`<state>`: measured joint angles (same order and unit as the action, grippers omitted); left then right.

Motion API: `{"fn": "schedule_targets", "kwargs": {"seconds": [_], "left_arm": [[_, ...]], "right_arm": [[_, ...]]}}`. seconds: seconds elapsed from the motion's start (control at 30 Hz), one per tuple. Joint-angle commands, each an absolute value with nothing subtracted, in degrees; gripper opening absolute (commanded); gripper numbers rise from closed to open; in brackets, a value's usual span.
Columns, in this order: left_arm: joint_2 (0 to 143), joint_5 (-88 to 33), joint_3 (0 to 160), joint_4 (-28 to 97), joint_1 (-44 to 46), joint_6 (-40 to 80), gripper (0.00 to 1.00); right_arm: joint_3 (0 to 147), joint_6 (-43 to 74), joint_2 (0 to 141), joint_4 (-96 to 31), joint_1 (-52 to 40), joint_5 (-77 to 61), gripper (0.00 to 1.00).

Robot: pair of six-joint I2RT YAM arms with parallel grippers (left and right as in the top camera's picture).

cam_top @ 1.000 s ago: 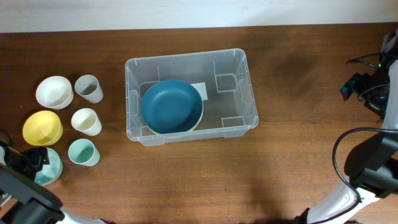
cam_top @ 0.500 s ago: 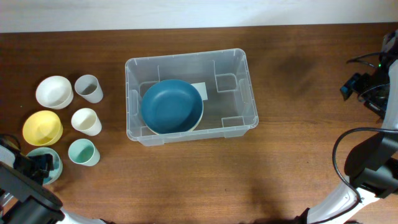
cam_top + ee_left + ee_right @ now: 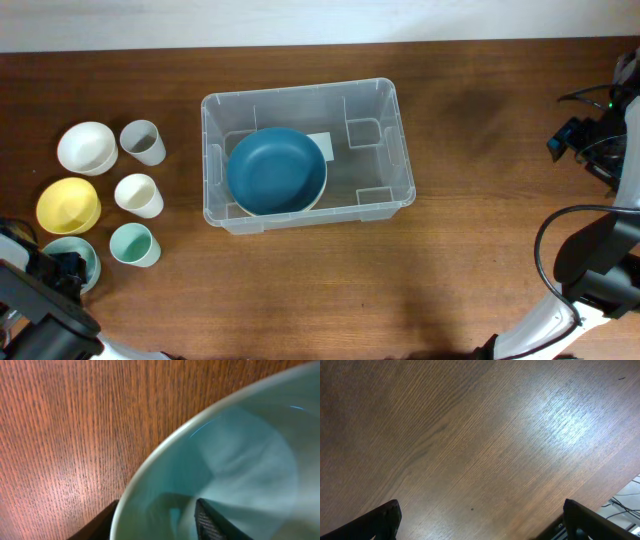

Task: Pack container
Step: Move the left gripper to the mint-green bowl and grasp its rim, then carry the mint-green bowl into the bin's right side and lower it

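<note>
I see the container (image 3: 365, 160), a large clear plastic bin with rounded corners and a rim, standing upright and open near the middle of the bench (image 3: 480, 250), its long sides running left to right, slightly skewed. A dark blue bowl (image 3: 276, 170) sits upright in its left half, covering part of the white label (image 3: 322, 143) on its base.

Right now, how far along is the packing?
Done: one blue bowl sits in the clear bin. In hand: the left gripper straddles the rim of the pale green bowl, not yet clamped. To pack: white bowl, yellow bowl, grey cup, cream cup, green cup, all on the table.
</note>
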<state>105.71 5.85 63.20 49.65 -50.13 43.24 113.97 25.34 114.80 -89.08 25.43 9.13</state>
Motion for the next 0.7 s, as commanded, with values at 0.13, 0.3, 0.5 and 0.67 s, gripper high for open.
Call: {"fn": "schedule_targets", "kwargs": {"seconds": [0.13, 0.3, 0.5, 0.67], "left_arm": [[106.06, 6.28, 64.71, 51.18, -50.54, 43.05, 0.27], [106.06, 6.28, 69.30, 55.40, -50.54, 43.05, 0.04], [106.02, 6.26, 74.46, 59.92, -50.54, 43.03, 0.01], [104.31, 6.26, 82.28, 66.72, -50.54, 43.00, 0.02]], "right_arm": [[113.78, 25.78, 114.78, -89.08, 25.52, 9.45, 0.99], [113.78, 25.78, 114.78, -89.08, 25.52, 9.45, 0.99], [113.78, 25.78, 114.78, -89.08, 25.52, 9.45, 0.99], [113.78, 25.78, 114.78, -89.08, 25.52, 9.45, 0.99]]}}
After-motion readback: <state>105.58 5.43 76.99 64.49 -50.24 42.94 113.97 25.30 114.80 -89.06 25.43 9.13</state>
